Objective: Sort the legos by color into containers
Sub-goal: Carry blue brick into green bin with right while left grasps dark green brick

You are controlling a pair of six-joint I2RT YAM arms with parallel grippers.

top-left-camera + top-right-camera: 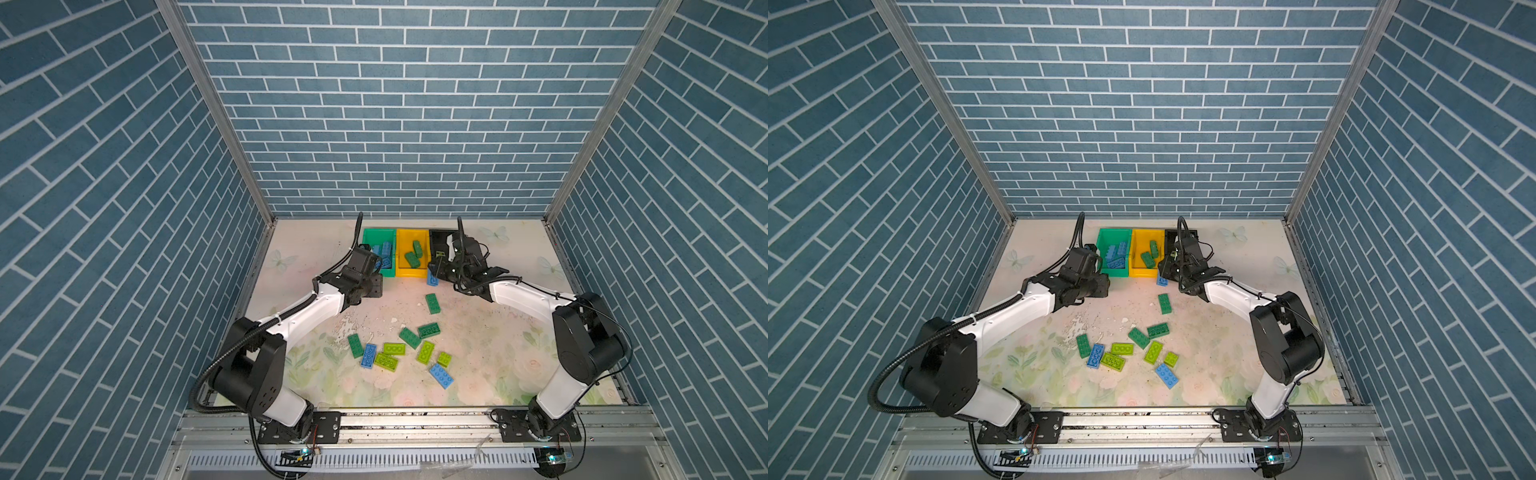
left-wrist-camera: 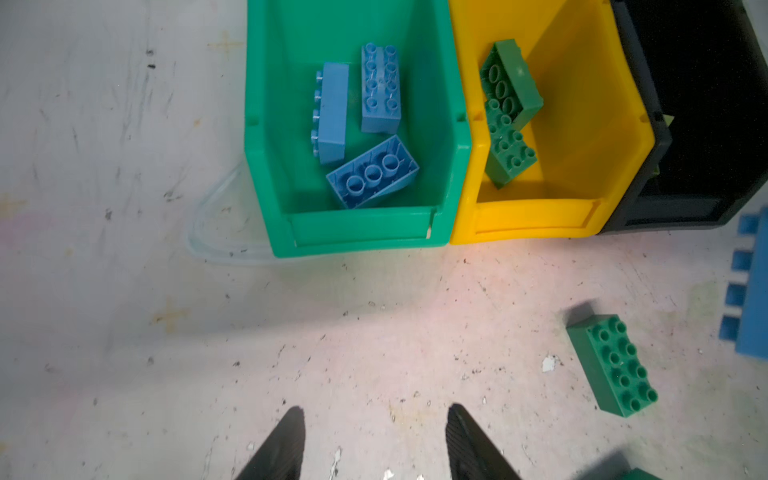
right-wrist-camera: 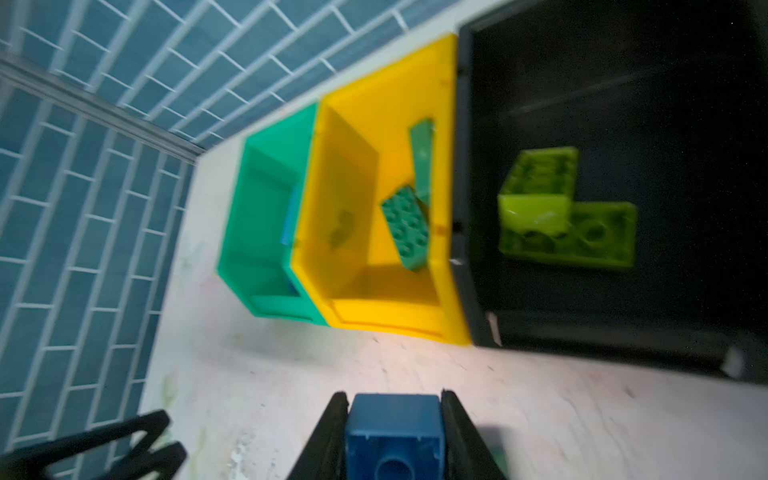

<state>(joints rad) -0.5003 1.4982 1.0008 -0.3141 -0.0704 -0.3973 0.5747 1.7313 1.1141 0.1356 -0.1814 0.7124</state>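
Near edge, 6 o'clock on the table: loose bricks scattered flat, blue, dark green and lime mixed, well apart from both grippers. Toward 12 from there, one dark green brick sits alone, studs up.

My left arm reaches in from 7 o'clock, wrist pitched down. The left gripper is over bare table just short of the green bin, jaws roughly half apart, nothing between them.

My right arm reaches in from 5 o'clock. The right gripper is clamped on a blue brick, in front of where the yellow bin meets the black bin. It's off the table, and the right wrist view is blurred.

Far edge, 12 o'clock: the bins stand in a touching row. Green holds three blue bricks, yellow two dark green bricks, black two lime bricks.
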